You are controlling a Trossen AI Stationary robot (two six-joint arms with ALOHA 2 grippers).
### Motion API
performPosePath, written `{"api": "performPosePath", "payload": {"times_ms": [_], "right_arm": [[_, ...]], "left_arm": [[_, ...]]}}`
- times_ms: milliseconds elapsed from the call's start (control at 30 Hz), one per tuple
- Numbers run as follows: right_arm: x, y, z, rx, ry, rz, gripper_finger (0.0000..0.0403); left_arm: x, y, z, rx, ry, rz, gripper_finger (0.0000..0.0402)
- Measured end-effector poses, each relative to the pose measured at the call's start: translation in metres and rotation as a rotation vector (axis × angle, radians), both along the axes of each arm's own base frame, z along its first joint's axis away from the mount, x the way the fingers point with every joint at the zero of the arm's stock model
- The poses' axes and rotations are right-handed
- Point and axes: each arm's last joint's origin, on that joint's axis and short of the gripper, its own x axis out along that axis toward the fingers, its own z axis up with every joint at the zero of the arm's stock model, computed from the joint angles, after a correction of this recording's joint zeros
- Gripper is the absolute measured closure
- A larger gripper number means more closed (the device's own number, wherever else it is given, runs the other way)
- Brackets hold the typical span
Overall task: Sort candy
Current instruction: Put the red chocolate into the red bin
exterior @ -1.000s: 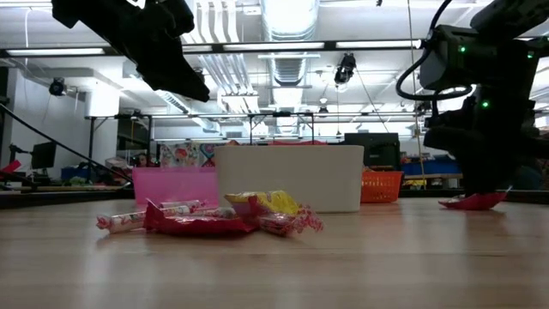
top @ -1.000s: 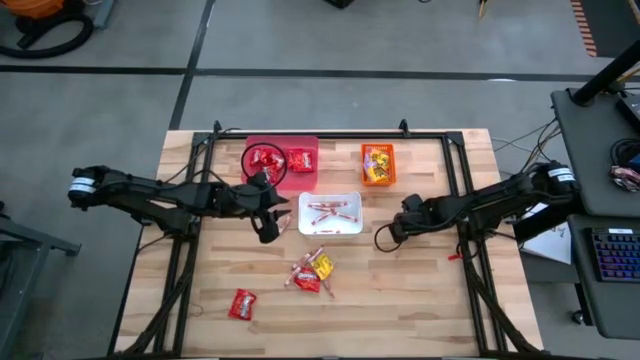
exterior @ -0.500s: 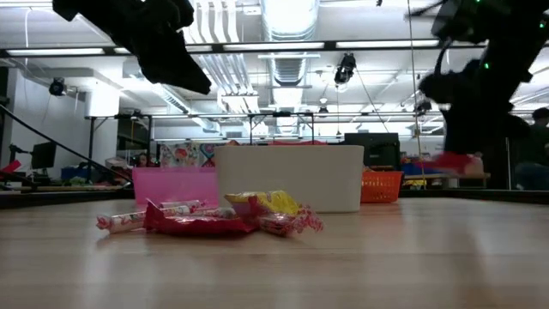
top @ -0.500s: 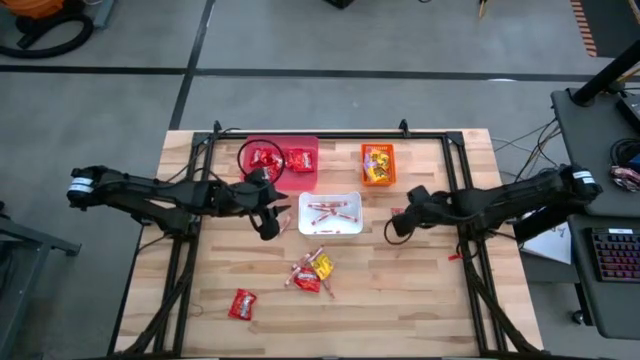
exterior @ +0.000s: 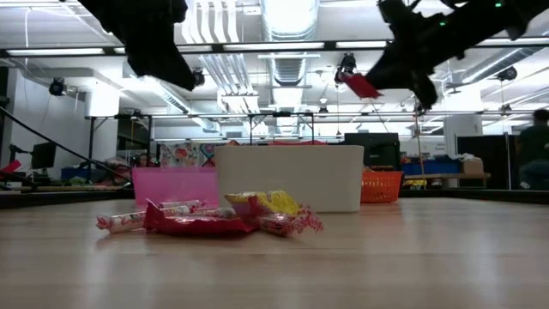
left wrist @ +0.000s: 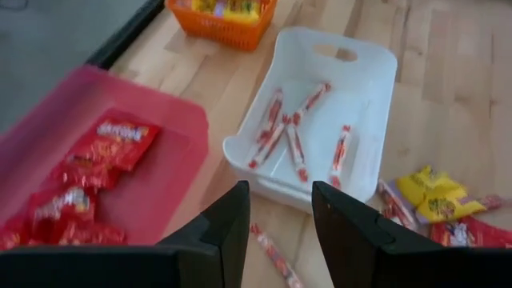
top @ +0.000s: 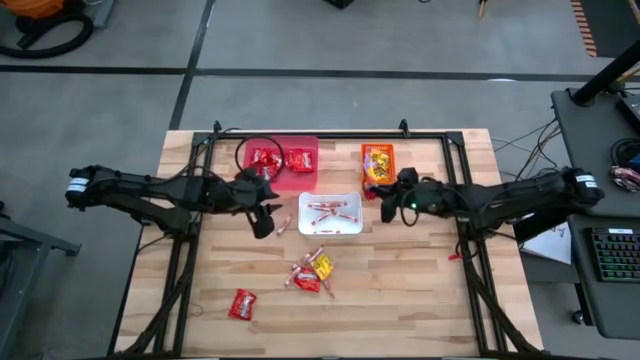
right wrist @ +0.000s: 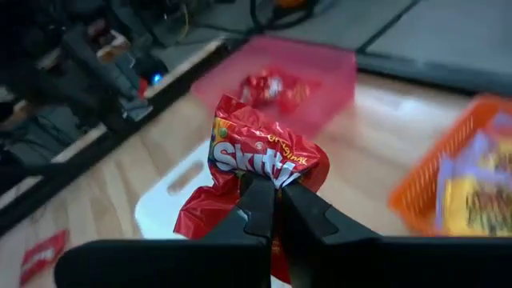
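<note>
Whereas a second ago the right gripper (top: pixel 372 190) sat low near the table's right side with a red packet at the board, it now hangs raised between the white bin (top: pixel 330 214) and the orange bin (top: pixel 378 165), its fingers pressed together on that shiny red packet (right wrist: pixel 260 164). In the low view the packet (exterior: pixel 360 85) is carried high above the table. The right arm has swung inward across the table toward the bins.

The left gripper (top: pixel 262 215) has shifted only slightly; it hovers at the near edge of the pink-red bin (top: pixel 283 163), just left of the white bin. Its fingers (left wrist: pixel 224 232) stand apart, with nothing between them.

Red packets (left wrist: pixel 96 160) lie in the pink-red bin. Thin red-and-white sticks (left wrist: pixel 300 140) lie in the white bin, and one stick (left wrist: pixel 276 256) rests on the wood just outside it. Yellow-orange packets (top: pixel 378 160) sit in the orange bin.

Unsorted candy remains on the table (top: pixel 420 290): a small heap (top: pixel 312 272) of sticks, a yellow packet and a red packet lies nearer the front than the white bin, unchanged in position. A lone red packet (top: pixel 242 304) lies well apart toward the front left, also unmoved.
</note>
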Motion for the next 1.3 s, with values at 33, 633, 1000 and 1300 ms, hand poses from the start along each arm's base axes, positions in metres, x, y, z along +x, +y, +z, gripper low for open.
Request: {"api": "performPosePath", "payload": {"times_ms": [33, 633, 1000, 1300], "right_arm": [[0.003, -0.003, 0.001, -0.021, -0.003, -0.004, 0.0394], [0.109, -0.063, -0.001, -0.270, 0.269, -0.056, 0.0394], [0.174, -0.098, -0.018, -0.336, 0.400, -0.049, 0.0394], [0.207, -0.110, -0.025, -0.379, 0.418, -0.035, 0.0394]], "left_arm": [[-0.001, -0.001, -0.001, -0.010, 0.011, 0.006, 0.0281], [-0.028, -0.032, -0.018, -0.202, 0.213, 0.104, 0.0281], [-0.035, -0.055, -0.019, -0.255, 0.218, 0.068, 0.0281], [-0.040, -0.068, -0.018, -0.263, 0.189, 0.076, 0.0281]]}}
